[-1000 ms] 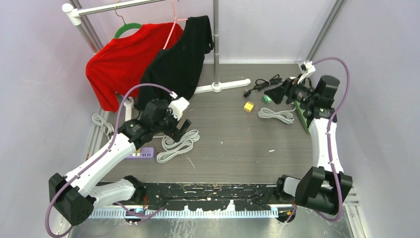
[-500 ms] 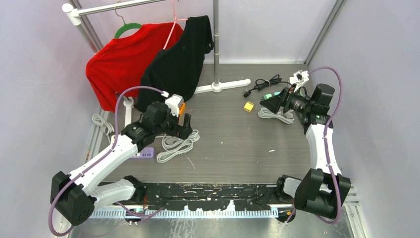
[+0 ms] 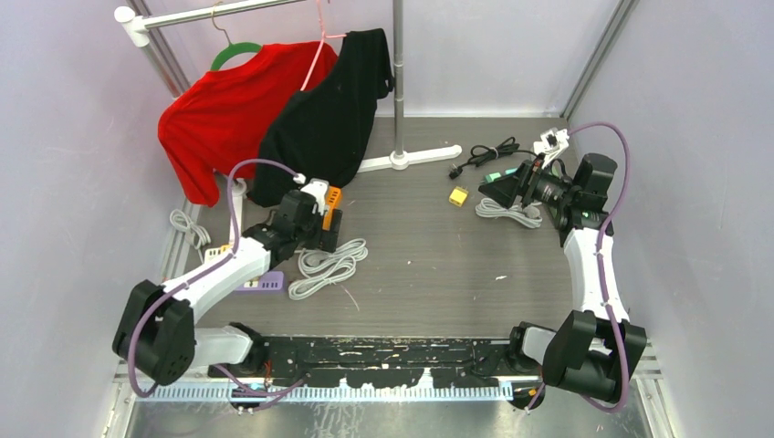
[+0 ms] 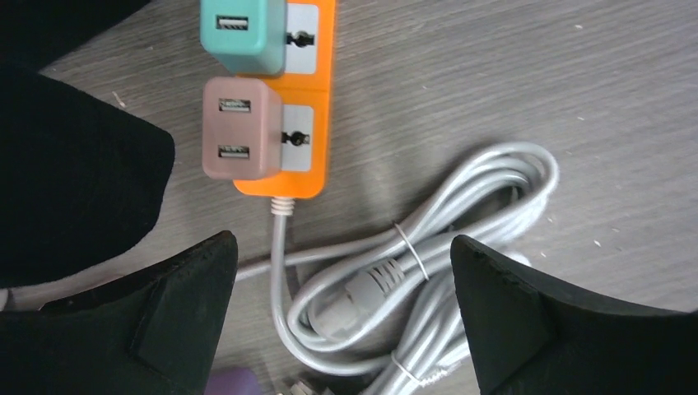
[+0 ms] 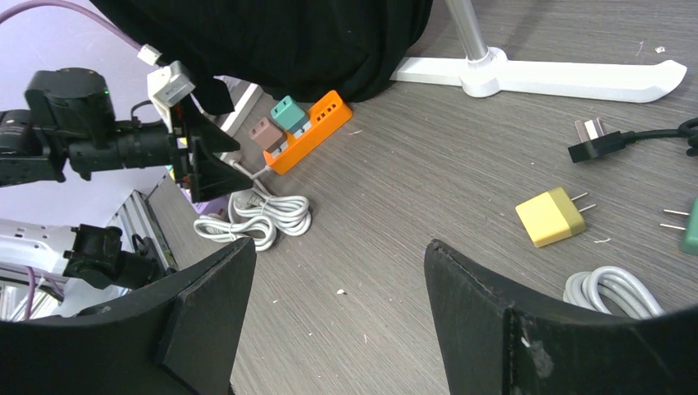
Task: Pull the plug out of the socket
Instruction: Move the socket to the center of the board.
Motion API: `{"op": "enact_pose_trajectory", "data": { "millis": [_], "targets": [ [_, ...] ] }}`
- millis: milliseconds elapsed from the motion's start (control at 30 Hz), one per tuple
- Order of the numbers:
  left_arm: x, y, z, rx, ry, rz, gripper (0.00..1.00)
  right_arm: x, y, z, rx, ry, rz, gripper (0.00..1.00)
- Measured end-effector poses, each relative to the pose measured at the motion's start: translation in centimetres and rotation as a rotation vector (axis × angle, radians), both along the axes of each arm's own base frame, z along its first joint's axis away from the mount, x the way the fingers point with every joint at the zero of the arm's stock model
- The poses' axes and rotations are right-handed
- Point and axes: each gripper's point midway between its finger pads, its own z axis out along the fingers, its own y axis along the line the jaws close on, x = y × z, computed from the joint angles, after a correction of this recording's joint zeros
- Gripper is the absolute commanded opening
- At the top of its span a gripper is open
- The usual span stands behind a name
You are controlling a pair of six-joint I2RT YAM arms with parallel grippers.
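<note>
Counts.
Power strips: 4. orange strip (image 4: 326,90) top of left wrist view, purple strip (image 3: 260,283) lower left of top view, white strip at left, green strip behind the right gripper.
Adapters: at least 6. teal adapter (image 4: 243,33) and brown adapter (image 4: 241,127) sit in the orange one. yellow adapter, green adapter and a second teal adapter lie loose at right. another yellow adapter is plugged in at left.
Grey cable coils: 3. centre-left coil (image 3: 330,263), right coil (image 3: 507,211), far-left coil (image 3: 186,225).
Black corded plug (image 5: 594,141): 1.
Shirts: 2. red shirt (image 3: 228,119), black shirt (image 3: 338,100).
Hangers: 2. green hanger (image 3: 235,55), pink hanger (image 3: 317,41).
Rack (image 3: 398,82): 1.

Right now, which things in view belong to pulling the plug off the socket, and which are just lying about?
Job: orange plastic power strip; teal boxy adapter and brown boxy adapter plugged into it; open left gripper close by.

Lying about: yellow cube adapter, black flat-pin plug, grey coiled cable, red shirt, black shirt, purple power strip.
</note>
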Motion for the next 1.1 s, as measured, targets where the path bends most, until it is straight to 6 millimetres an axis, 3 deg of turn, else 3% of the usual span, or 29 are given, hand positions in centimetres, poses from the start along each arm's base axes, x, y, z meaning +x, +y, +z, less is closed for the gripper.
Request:
{"op": "enact_pose_trajectory", "data": {
  "millis": [333,567,700,800,1000,1100],
  "targets": [
    [2.4,1.5,-4.0,0.102,0.043,0.06,0.97,0.6,0.0,-0.6,0.009,0.019,0.004,0.79],
    [3.7,1.3,-4.4,0.089,0.055,0.103,0.91,0.6,0.0,-1.0,0.012,0.03,0.004,0.79],
    [3.8,1.3,-5.1,0.079,0.072,0.13,0.76,0.7,0.0,-1.2,0.014,0.036,0.005,0.79],
    [3.8,1.5,-5.7,0.087,0.086,0.144,0.71,0.7,0.0,-1.3,0.016,0.039,0.008,0.79],
    [4.5,1.5,-6.7,0.105,0.121,0.157,0.3,0.6,0.3,-1.3,0.018,0.041,0.017,0.78],
    [5.0,1.0,-6.6,0.093,0.124,0.147,0.16,0.6,0.3,-1.3,0.019,0.04,0.022,0.78]
  ]
}}
